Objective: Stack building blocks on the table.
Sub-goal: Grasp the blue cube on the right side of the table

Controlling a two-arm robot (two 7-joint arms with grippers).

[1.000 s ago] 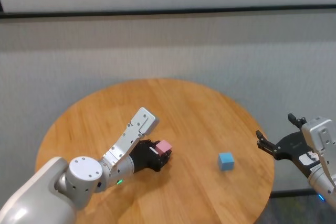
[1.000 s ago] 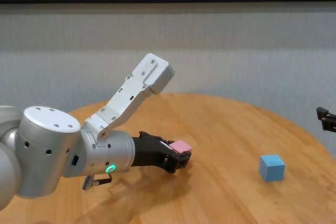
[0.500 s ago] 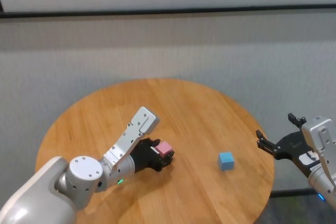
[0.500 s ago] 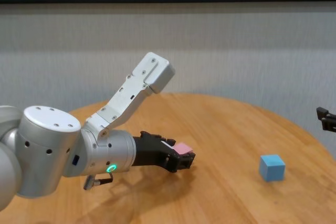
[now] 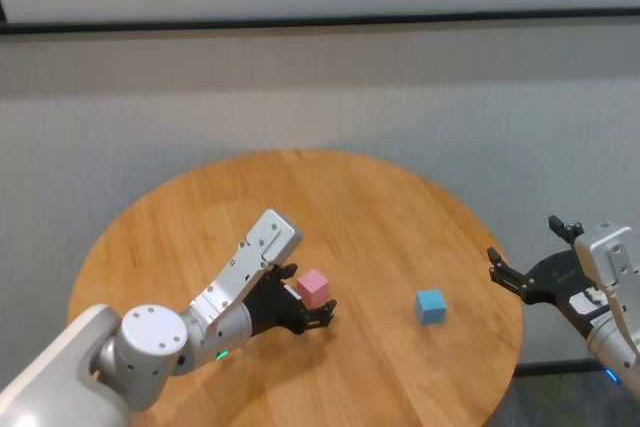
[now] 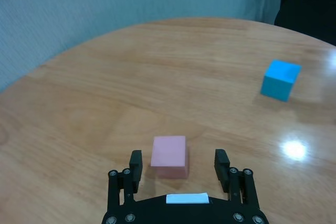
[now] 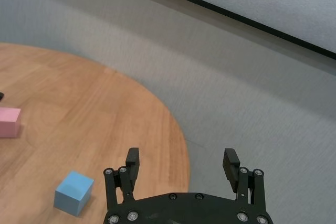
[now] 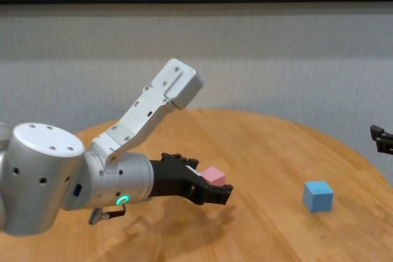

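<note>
**Operator:** I've just let go of the pink block (image 6: pixel 169 153). My left end effector (image 6: pixel 178 164) now stands wide, one finger (image 6: pixel 136 162) on each side of the block with a gap showing on both sides, so nothing is held. The block sits flat on the desk (image 5: pixel 370 207), left of the middle.

**Observer:** And a second ago?

**Operator:** Then the fingers were clamped on it, and the block looked tucked into the black jaws. Half a second ago they had begun to part. Now they are clear of it, and in the chest view the end effector (image 8: pixel 212 193) has pulled a little toward me and lifted slightly, so the block (image 8: pixel 214 176) shows on its own behind the fingertips. The block itself has barely shifted.

**Observer:** What does that mean for the stack?

**Operator:** I read it as the base being placed (nothing is on top of it yet). The one blue block (image 5: pixel 431 306) I can see lies well apart, toward the right, exactly where it was before. It would have to come over next, I'd guess.

**Observer:** The right arm?

**Operator:** Parked off the desk's right edge, its end effector (image 7: pixel 181 166) spread wide and empty, unchanged throughout. I can't find a third block in any view.
</note>
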